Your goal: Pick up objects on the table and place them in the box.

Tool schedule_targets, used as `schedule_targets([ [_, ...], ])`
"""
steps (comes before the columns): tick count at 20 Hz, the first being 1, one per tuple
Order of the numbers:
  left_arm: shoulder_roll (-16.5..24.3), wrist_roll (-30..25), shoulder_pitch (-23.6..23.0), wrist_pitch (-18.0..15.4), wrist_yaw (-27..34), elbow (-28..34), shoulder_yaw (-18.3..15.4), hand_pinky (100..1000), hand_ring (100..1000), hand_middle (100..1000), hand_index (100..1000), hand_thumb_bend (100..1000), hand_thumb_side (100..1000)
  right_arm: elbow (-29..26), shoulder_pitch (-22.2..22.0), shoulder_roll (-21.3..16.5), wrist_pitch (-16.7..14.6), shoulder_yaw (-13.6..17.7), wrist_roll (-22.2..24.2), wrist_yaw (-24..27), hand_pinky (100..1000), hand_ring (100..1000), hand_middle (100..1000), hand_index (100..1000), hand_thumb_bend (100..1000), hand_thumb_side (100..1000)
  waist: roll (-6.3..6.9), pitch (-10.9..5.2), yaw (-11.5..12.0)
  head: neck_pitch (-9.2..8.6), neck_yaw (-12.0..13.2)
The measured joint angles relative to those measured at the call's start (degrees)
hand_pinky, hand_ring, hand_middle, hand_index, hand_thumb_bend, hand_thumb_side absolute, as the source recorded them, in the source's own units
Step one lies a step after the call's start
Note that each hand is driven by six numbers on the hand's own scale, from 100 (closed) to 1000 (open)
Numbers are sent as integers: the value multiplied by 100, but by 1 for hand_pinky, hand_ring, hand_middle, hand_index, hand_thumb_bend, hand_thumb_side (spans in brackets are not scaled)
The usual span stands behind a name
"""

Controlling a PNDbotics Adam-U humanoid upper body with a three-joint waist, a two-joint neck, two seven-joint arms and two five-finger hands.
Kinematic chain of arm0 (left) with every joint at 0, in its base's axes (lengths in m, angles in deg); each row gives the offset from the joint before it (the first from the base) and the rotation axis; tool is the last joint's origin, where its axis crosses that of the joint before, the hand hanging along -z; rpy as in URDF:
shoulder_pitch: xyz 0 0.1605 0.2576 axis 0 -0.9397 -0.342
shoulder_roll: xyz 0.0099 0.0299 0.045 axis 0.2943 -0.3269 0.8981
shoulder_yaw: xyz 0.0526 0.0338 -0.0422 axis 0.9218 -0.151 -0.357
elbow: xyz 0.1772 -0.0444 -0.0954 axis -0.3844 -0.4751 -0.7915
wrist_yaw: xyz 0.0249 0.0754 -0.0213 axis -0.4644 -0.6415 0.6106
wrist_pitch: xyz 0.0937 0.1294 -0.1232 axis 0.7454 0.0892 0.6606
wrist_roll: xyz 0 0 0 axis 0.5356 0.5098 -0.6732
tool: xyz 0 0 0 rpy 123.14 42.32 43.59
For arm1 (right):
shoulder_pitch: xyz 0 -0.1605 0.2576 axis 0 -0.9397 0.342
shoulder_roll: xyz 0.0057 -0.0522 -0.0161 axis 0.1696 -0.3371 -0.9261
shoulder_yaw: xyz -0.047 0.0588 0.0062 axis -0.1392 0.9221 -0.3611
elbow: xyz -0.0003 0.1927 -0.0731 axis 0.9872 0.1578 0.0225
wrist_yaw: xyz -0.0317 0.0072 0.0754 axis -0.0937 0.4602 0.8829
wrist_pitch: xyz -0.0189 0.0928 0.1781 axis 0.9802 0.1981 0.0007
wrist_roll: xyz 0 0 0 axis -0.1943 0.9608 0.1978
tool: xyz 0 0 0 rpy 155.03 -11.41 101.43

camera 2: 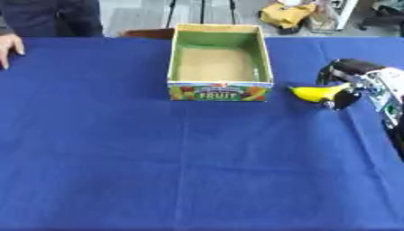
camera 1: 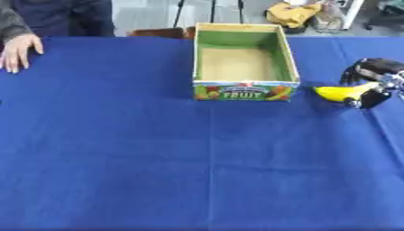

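A yellow banana [camera 2: 315, 93] is seen at the black and silver right hand [camera 2: 353, 83], near the right edge of the blue cloth-covered table [camera 1: 158, 158]. The fingers are open on either side of the fruit's thicker end, and the pointed tip is left sticking out toward the box. Whether the banana is lifted clear of the cloth or resting on it cannot be told.

Just beside that tip, an open cardboard box [camera 1: 245, 61] with green inner walls and a tan floor is set at the far edge of the table, a little right of the middle. Nothing is seen inside it. On its near face a colourful printed panel is shown, with fruit pictures and the word "FRUIT" in pale letters; a smaller line of writing above that word is too small to be read.

At the far left corner of the table, a person's bare hand [camera 1: 17, 50] is laid flat on the cloth, well apart from the box and the banana.

The robot's left hand is not shown in either view. Beyond the far edge, a crumpled yellow cloth [camera 1: 293, 13] is seen on the floor.
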Motion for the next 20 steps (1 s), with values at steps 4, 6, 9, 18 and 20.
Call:
schedule_targets([
  [4,0,0,0,0,0,0,0,610,697,660,740,519,777,1,-1,0,-13,-1,13,-3,750,753,636,741,305,100,4,0,0,0,0],
  [6,0,0,0,0,0,0,0,610,697,660,740,519,777,1,-1,0,-23,-3,23,-9,751,753,637,742,310,100,6,0,0,0,0],
  [9,0,0,0,0,0,0,0,610,697,660,740,519,777,2,-2,0,-24,-4,24,-21,752,755,639,743,315,100,16,0,6,0,0],
  [18,0,0,0,0,0,0,0,609,697,660,740,521,777,38,-45,0,-27,-4,27,-88,752,755,638,742,316,100,57,3,45,0,0],
  [20,0,0,0,0,0,1,0,610,697,660,740,521,777,39,-48,0,-31,-4,31,-107,752,755,638,743,317,100,73,5,49,0,0],
])
